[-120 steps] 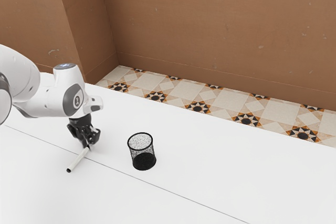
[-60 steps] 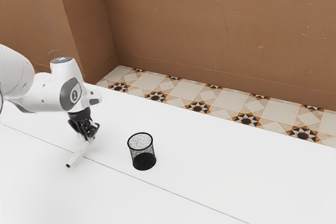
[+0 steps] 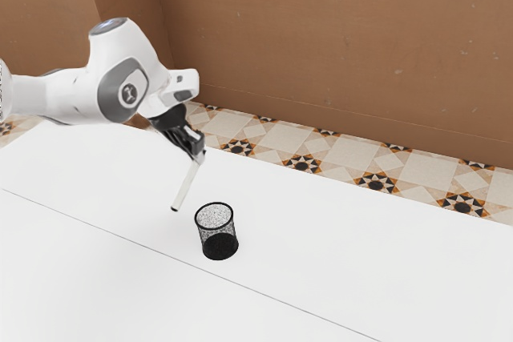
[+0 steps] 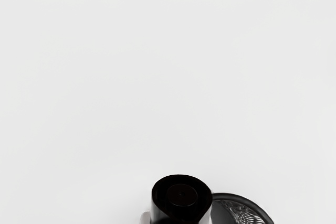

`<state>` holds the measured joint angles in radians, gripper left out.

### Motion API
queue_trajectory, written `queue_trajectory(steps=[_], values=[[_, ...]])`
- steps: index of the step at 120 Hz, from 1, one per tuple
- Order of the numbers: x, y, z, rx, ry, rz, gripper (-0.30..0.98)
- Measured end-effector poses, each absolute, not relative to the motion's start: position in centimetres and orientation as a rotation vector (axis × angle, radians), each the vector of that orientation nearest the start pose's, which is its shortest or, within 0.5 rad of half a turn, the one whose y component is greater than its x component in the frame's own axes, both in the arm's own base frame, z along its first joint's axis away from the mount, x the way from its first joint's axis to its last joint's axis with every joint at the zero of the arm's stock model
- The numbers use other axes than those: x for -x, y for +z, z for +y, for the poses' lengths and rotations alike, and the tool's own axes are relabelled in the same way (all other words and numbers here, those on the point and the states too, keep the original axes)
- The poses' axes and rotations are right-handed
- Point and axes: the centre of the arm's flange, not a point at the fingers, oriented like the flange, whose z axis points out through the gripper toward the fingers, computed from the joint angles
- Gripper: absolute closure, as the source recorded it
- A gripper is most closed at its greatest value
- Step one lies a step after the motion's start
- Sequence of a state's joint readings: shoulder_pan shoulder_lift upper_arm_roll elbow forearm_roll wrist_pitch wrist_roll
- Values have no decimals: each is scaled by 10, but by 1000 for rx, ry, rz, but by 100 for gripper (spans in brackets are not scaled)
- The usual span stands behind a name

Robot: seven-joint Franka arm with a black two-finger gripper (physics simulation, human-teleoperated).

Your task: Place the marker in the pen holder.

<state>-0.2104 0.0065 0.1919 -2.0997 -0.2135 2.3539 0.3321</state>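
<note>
Gripper [image 3: 198, 152]: clamped on upper end of marker [image 3: 186, 187]
Marker: tilted, dark end down, raised above table [image 3: 337, 262]
Pen holder [image 3: 218, 248]: upright on table

No lettering or numbers can be read.

In the exterior view, the slim white cylindrical marker with a black end [image 3: 186, 186] is held aloft, tilted, lower end toward seven o'clock. It is at eleven o'clock from the round black wire-mesh pen holder [image 3: 218, 235], which stands upright.
</note>
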Motion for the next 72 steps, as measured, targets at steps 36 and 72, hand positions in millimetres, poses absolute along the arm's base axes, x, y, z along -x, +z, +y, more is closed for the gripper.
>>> queue_trajectory(steps=[36,72], values=[[-578,418,-87,3274,-385,448,77],[-599,422,-64,3274,-436,340,77]])
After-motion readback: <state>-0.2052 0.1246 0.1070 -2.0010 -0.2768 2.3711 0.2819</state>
